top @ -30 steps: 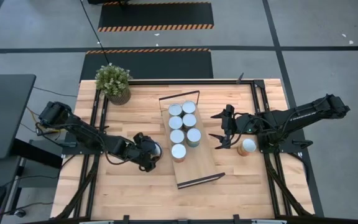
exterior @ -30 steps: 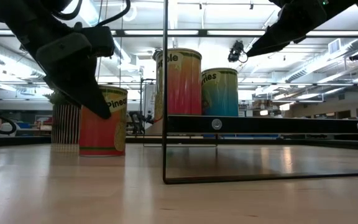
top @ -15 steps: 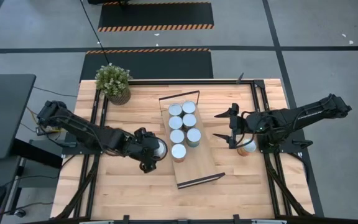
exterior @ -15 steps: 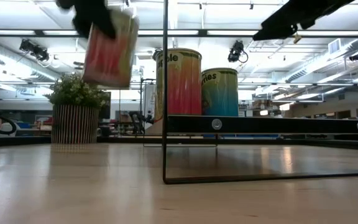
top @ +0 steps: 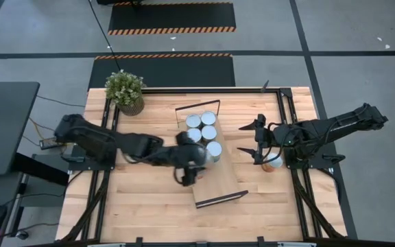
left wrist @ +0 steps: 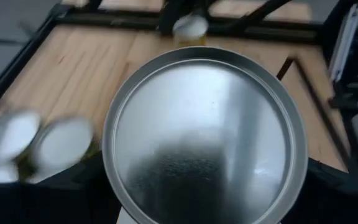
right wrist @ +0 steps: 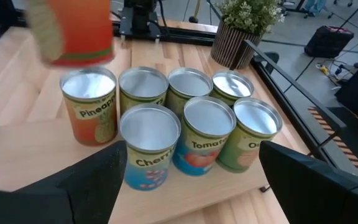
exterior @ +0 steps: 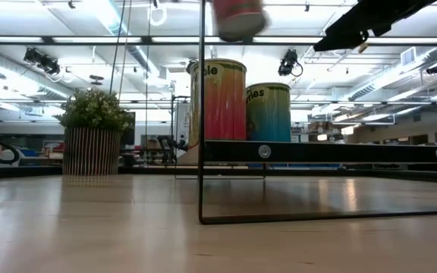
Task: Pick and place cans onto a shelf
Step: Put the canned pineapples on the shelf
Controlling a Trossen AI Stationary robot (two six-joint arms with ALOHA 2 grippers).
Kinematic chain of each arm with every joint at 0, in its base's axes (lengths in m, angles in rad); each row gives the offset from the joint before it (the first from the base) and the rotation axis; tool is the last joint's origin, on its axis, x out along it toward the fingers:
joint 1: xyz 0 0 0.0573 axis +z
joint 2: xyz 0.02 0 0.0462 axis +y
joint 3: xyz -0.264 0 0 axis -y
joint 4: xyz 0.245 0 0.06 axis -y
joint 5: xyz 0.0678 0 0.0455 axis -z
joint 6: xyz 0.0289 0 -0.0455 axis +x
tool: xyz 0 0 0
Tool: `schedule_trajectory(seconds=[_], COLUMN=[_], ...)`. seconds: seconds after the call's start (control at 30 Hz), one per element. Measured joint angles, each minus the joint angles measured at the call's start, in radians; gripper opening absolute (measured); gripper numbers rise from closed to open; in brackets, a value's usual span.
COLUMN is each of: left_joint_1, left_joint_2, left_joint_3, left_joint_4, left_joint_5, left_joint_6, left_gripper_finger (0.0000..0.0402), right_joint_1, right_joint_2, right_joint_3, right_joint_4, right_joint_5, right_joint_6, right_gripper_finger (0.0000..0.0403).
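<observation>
A light wooden bench [top: 142, 199] fills the middle of the overhead frame, with a long wooden shelf [top: 218, 182] lying at a slant near its centre. A cluster of cans [top: 210, 132] with silvery tops stands on the upper part of the shelf; the right wrist view shows seven of them [right wrist: 208, 134] packed together in two rows. The left arm reaches in from the left of the frame, and its claw [top: 192, 165] is closed around an orange-red can [exterior: 237, 17], held in the air above the lower end of the cluster. In the low view that can shows at the top centre of the frame, well clear of the shelf. The right claw [top: 258, 140] sits right of centre in the overhead frame, its fingers spread wide, just beside a single can [top: 273, 162] standing on the bench. A potted plant [top: 125, 90] stands at the bench's upper left corner.
</observation>
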Motion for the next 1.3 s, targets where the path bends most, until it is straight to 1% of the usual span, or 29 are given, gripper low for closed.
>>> schedule_trajectory(seconds=[0.07, 0.17, 0.33, 0.43, 0.53, 0.77, 1.1, 1.17, 1.3], left_joint_1=[0.022, 0.045, 0.066, 0.070, 0.070, 0.063, 0.051, 0.052, 0.051], left_joint_2=[0.060, 0.156, 0.319, 0.390, 0.443, 0.494, 0.500, 0.500, 0.495], left_joint_3=[0.055, 0.150, 0.297, 0.352, 0.376, 0.379, 0.379, 0.379, 0.378], left_joint_4=[0.041, 0.024, -0.045, -0.045, -0.047, -0.072, -0.106, -0.107, -0.108], left_joint_5=[0.042, 0.094, 0.118, 0.160, 0.196, 0.200, 0.222, 0.211, 0.134], left_joint_6=[0.042, 0.086, 0.160, 0.187, 0.193, 0.160, 0.153, 0.155, 0.192], left_gripper_finger=[0.0322, 0.0322, 0.0322, 0.0322, 0.0323, 0.0327, 0.0388, 0.0393, 0.0395], right_joint_1=[0.000, 0.000, 0.000, 0.000, 0.000, 0.000, 0.002, 0.002, 0.002], right_joint_2=[-0.002, -0.004, -0.012, -0.015, -0.015, -0.015, -0.014, -0.014, -0.014], right_joint_3=[0.000, 0.000, 0.000, 0.000, 0.000, 0.000, -0.001, -0.001, -0.001], right_joint_4=[0.001, -0.004, -0.009, -0.010, -0.019, -0.021, -0.020, -0.019, -0.019], right_joint_5=[0.002, 0.002, 0.002, 0.002, 0.001, 0.001, 0.000, -0.006, -0.007], right_joint_6=[0.000, -0.001, 0.000, 0.000, 0.000, 0.000, 0.008, 0.008, 0.008], right_gripper_finger=[0.0374, 0.0374, 0.0374, 0.0374, 0.0374, 0.0374, 0.0374, 0.0374, 0.0374])
